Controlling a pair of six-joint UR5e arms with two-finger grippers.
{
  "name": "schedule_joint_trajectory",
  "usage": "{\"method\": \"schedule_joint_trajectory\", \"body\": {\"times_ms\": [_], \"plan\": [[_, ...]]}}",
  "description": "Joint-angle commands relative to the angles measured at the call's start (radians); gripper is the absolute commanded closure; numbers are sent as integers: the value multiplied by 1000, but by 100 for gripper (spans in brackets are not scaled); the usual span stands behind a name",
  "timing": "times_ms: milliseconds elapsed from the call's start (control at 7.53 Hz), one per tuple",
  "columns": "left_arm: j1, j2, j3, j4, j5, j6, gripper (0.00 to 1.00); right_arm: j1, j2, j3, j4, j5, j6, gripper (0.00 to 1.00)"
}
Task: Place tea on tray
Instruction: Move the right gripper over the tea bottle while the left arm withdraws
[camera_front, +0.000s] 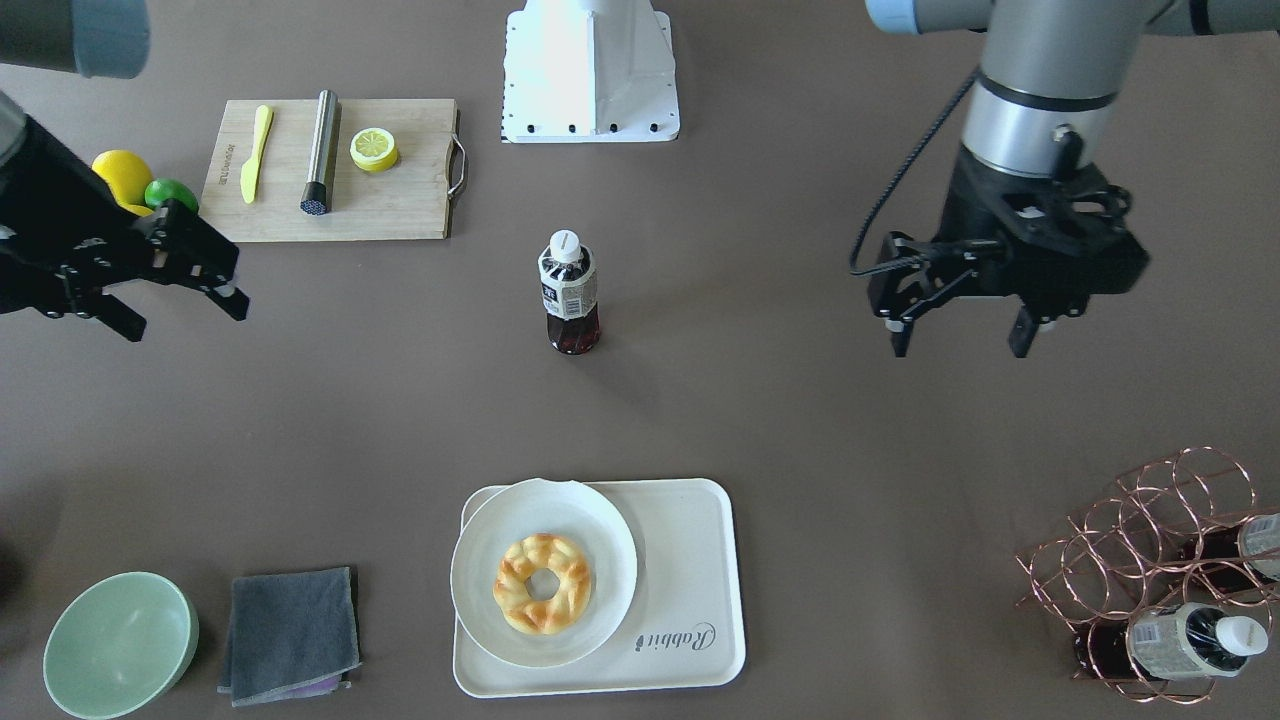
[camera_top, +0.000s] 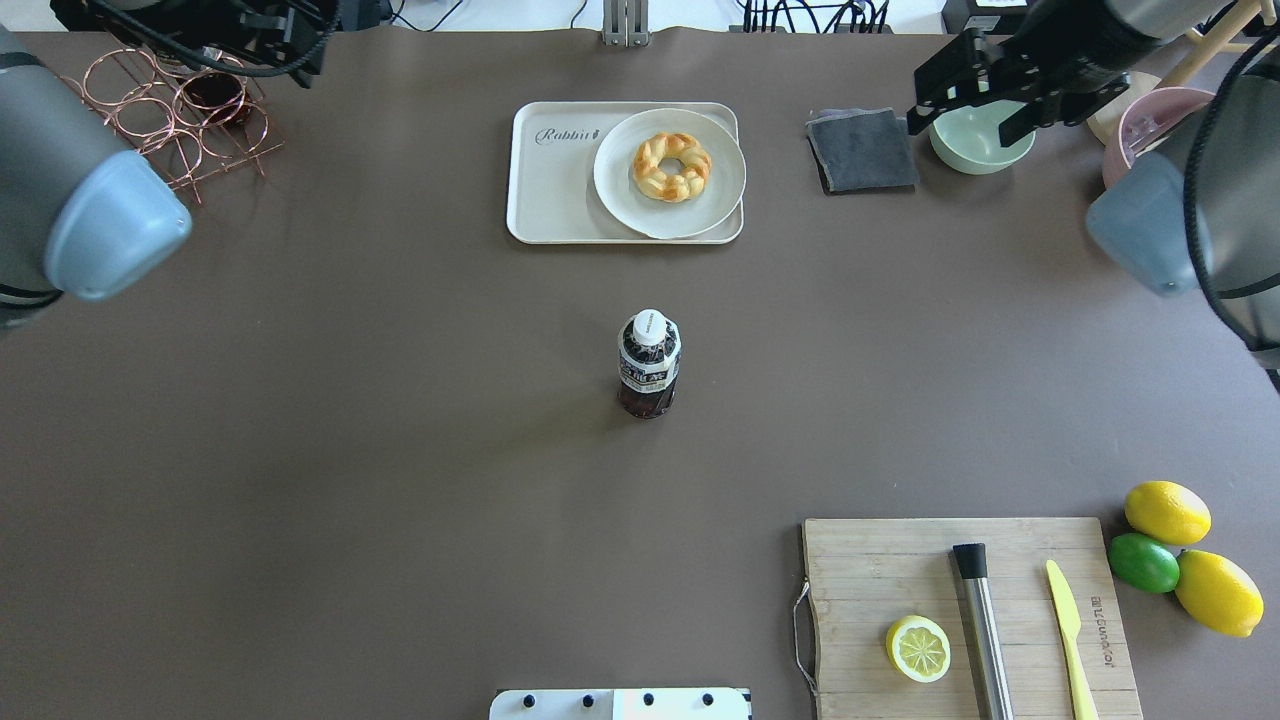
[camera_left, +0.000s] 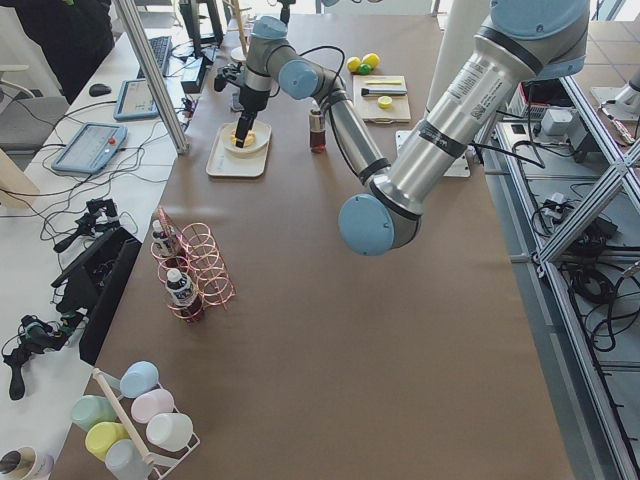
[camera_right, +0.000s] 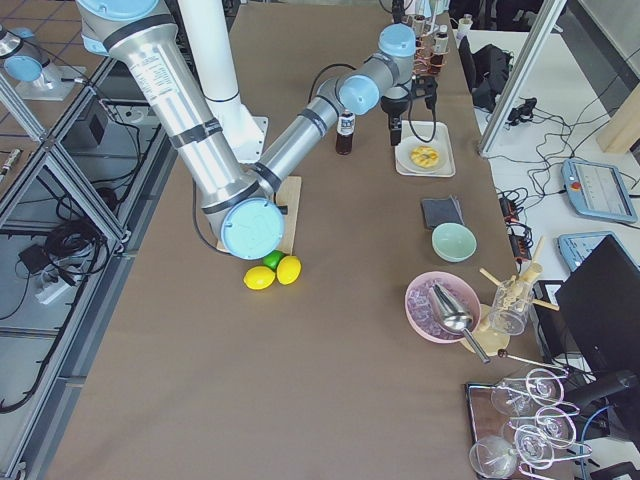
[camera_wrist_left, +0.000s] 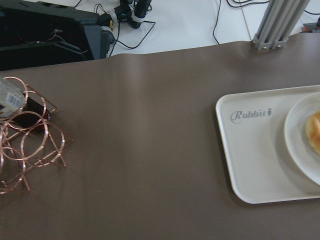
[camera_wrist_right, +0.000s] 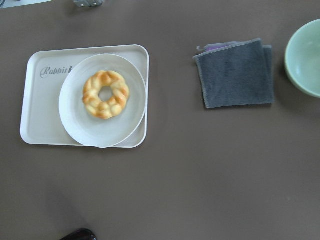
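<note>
The tea bottle (camera_front: 568, 290) stands upright near the table's middle, with a white cap and dark liquid; it also shows in the overhead view (camera_top: 648, 365). The cream tray (camera_front: 690, 560) lies at the far edge from the robot, with a round white plate (camera_front: 480, 590) and a doughnut on one half; its lettered half (camera_top: 550, 190) is bare. My left gripper (camera_front: 960, 345) hovers open and empty, well to the bottle's side. My right gripper (camera_front: 185, 320) hovers open and empty on the other side. Both are apart from the bottle and the tray.
A copper wire rack (camera_front: 1160, 570) with more bottles stands at the far corner on my left. A green bowl (camera_front: 120, 645) and a grey cloth (camera_front: 290, 635) lie at my far right. A wooden cutting board (camera_front: 400, 200) with a lemon half, knife and metal rod lies near the robot, with lemons and a lime (camera_top: 1170, 550) beside it.
</note>
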Motion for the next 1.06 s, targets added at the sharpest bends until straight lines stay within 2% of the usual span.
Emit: {"method": "schedule_joint_trajectory", "body": {"times_ms": [0, 133, 266, 398, 531, 664, 797, 929], "plan": [[-266, 171, -9, 1, -207, 388, 2, -164, 143, 2, -9, -115, 254, 0], [-335, 228, -1, 3, -252, 495, 2, -182, 191, 4, -59, -117, 324, 0], [-380, 294, 1, 8, -255, 572, 2, -208, 249, 2, -143, -118, 340, 0], [-408, 322, 2, 50, -257, 609, 2, -234, 280, 4, -191, -147, 347, 0], [-429, 389, -21, 38, -260, 669, 2, -277, 288, 4, -200, -193, 391, 0], [-493, 460, -4, -15, -295, 749, 2, -309, 298, 4, -200, -221, 415, 0], [-539, 508, 55, -99, -371, 749, 2, -325, 304, 5, -200, -232, 440, 0], [-547, 544, 97, -189, -383, 739, 2, -349, 305, 11, -200, -245, 458, 0]]}}
